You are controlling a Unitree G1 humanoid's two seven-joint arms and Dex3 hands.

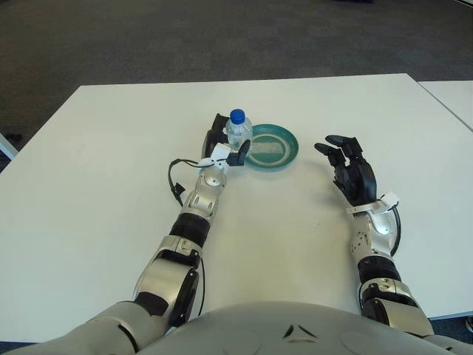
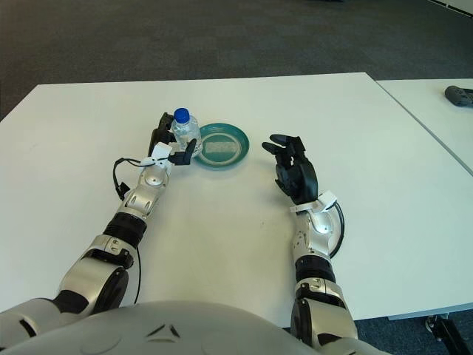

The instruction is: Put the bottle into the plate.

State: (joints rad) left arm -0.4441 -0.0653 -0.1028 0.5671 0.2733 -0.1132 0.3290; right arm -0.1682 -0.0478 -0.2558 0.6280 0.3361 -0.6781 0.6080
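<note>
A small clear bottle with a blue cap stands upright just left of the green plate on the white table. My left hand wraps around the bottle, fingers curled on both sides of it. The bottle's base is hidden behind the hand, so I cannot tell whether it touches the table. My right hand shows to the right of the plate, palm turned inward, fingers spread and holding nothing.
The white table stretches wide on both sides of the arms. A second white table stands to the right with a dark object on it. Dark carpet lies beyond the far edge.
</note>
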